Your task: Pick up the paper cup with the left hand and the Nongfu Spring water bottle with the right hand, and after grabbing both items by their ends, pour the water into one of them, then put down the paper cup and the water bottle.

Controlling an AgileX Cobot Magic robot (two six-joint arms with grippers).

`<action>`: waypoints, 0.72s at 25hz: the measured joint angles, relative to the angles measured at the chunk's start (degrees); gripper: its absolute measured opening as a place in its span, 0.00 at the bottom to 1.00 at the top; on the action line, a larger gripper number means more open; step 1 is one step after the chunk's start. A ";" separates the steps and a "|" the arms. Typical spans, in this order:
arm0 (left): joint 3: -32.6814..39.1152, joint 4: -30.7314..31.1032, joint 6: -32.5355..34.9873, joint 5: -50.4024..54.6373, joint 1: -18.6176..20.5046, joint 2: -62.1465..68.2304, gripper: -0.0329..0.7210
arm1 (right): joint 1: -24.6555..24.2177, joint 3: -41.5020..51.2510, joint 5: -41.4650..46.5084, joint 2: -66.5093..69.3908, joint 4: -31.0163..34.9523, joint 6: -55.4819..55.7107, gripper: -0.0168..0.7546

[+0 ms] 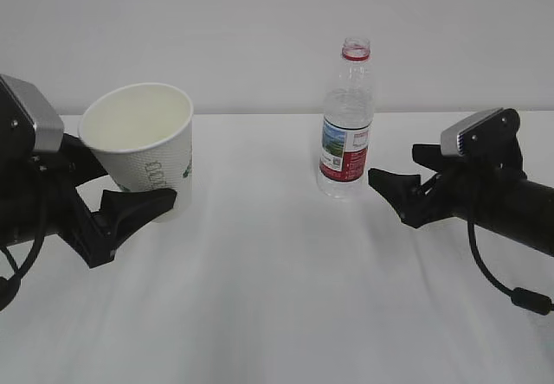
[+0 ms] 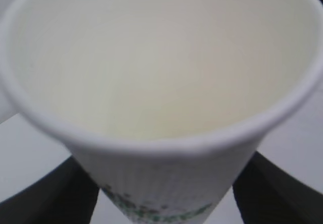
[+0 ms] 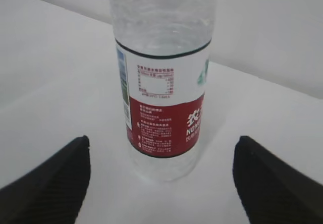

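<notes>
So the paper cup [image 1: 147, 146] is seen on the left side of the white counter [image 1: 277, 297], tilted so its mouth is tipped up toward the camera, and it's gripped low down by the left hand [image 1: 117, 202]. In the left wrist view the cup [image 2: 161, 82] pretty much fills the picture, its cream inside is looked straight into, and a black finger [image 2: 45, 199] is pressed against each side of the tapered base, so the fingers are spread fairly wide but clamped on the cup. No liquid can be made out inside it from here. Over on the right, the water bottle [image 1: 348, 120] is stood upright on the counter near the back wall, cap off, with the red neck ring and the red-and-white label showing. The right hand [image 1: 407, 195] is moving in toward it, fingers spread wide and nothing held. From the right wrist view the bottle [image 3: 161, 82] is framed between the two finger tips [image 3: 50, 183], clear gaps on both sides, not touched by either. How much water is in the bottle can't really be told.
</notes>
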 joint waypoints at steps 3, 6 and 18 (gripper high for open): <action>0.00 0.00 0.00 0.00 0.00 0.00 0.80 | 0.22 -2.07 0.83 1.46 -1.65 0.00 0.89; 0.00 0.03 0.00 0.00 0.00 0.00 0.80 | 0.67 -3.97 1.52 3.50 -2.22 0.00 0.89; 0.00 0.13 0.00 0.33 0.00 0.00 0.80 | 3.95 -13.32 5.34 9.67 -1.55 1.55 0.88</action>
